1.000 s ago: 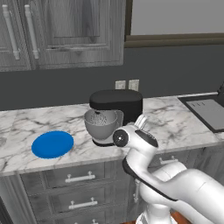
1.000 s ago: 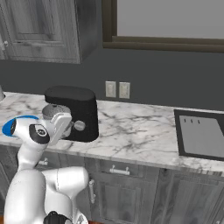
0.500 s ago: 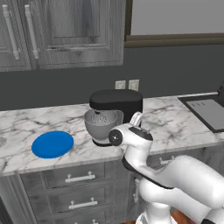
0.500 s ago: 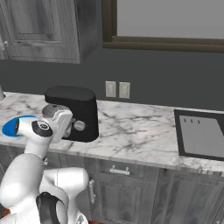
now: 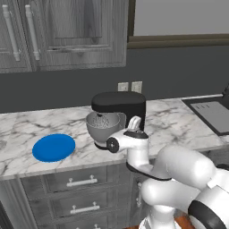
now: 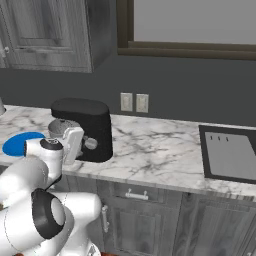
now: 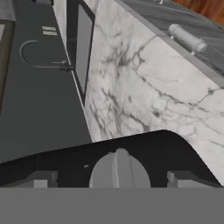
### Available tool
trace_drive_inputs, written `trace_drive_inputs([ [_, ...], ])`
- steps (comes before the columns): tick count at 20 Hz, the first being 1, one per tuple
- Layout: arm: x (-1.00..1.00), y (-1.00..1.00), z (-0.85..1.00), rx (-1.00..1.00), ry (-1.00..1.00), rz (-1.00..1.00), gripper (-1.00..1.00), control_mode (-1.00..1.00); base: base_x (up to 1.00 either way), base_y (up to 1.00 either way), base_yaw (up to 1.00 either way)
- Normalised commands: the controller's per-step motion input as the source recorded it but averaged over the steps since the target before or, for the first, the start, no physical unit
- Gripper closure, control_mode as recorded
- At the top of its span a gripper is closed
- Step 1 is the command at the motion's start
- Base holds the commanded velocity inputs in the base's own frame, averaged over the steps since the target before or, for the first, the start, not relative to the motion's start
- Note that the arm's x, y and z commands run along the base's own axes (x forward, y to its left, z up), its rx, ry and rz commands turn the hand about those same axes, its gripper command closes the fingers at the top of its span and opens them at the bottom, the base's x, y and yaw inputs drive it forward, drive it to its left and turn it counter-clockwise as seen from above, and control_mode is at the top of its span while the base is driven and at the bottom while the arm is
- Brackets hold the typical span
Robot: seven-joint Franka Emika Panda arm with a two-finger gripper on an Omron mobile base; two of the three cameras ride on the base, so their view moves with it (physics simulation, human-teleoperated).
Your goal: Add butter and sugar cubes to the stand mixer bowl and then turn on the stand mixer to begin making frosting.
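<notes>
The black stand mixer [image 5: 120, 106] stands on the marble counter with the grey metal stand mixer bowl [image 5: 103, 126] under its head. My gripper [image 6: 80, 145] is at the mixer's right side, level with its round grey knob [image 6: 90, 144]. In the hand view the knob [image 7: 117, 169] sits close up, centred between my two dark fingertips [image 7: 41, 179], and my gripper [image 7: 113, 179] is open on either side of it, holding nothing. The butter and the sugar cubes are out of view; I cannot make out the inside of the bowl.
A flat blue plate [image 5: 53, 147] lies on the counter left of the mixer. A dark sink [image 6: 229, 154] is set into the counter at the right. Wall outlets [image 6: 135, 102] sit behind the mixer, cabinets hang above, and drawers [image 5: 80, 182] run below the counter edge.
My hand has moved up and in toward the mixer's side with the knob. The jaws have stayed wide apart. Mixer, bowl and plate have not moved.
</notes>
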Motion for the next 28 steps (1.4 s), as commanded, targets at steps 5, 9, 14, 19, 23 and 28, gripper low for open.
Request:
trace_drive_inputs([
  [5, 0.16, 0.09, -0.07, -0.05, 0.0, 0.0, -1.0, -1.0, 0.0, 0.0, 0.0],
  [9, 0.2, 0.06, -0.05, -0.03, 0.0, 0.0, -1.0, -1.0, 0.0, 0.0, 0.0],
  [14, 0.19, 0.01, -0.07, -0.04, 0.0, 0.0, -1.0, -1.0, 0.0, 0.0, 0.0],
  [19, 0.09, 0.0, -0.11, -0.06, 0.0, -0.01, -1.0, -1.0, 0.0, 0.0, 0.0],
  [23, 0.04, -0.01, -0.13, -0.05, 0.0, -0.02, -1.0, -1.0, 0.0, 0.0, 0.0],
  [28, 0.05, -0.1, -0.05, -0.03, 0.0, -0.01, -1.0, -1.0, 0.0, 0.0, 0.0],
])
